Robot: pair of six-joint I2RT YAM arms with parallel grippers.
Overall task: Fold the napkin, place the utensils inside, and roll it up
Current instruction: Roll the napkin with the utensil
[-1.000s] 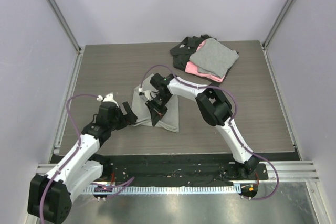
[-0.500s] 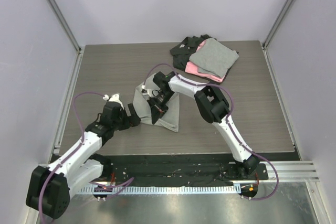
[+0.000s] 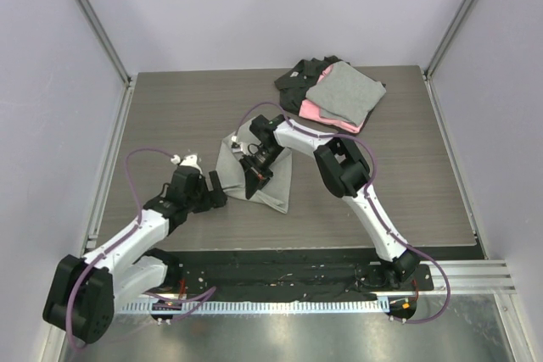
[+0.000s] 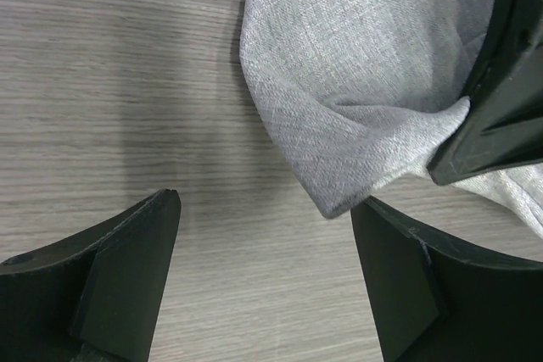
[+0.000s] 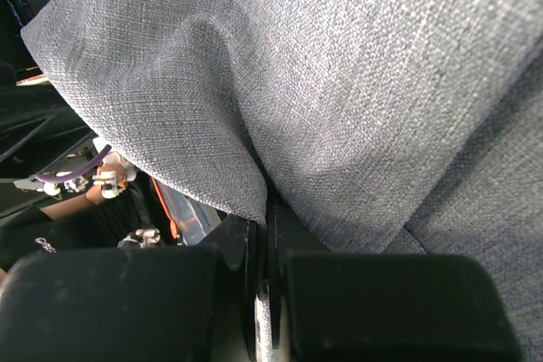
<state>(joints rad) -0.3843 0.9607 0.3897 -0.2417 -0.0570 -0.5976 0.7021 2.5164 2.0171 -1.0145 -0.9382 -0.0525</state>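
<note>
The light-grey napkin [image 3: 276, 191] lies crumpled near the middle of the wooden table [image 3: 170, 116]. The right gripper [image 3: 255, 177] is clenched on a raised fold of it, cloth pinched between its 2 fingers. At the napkin's 8 o'clock the left gripper [image 3: 215, 189] hangs released, jaws wide, just beside a corner. A stack of folded cloths [image 3: 335, 95] sits at 1 o'clock.
</note>
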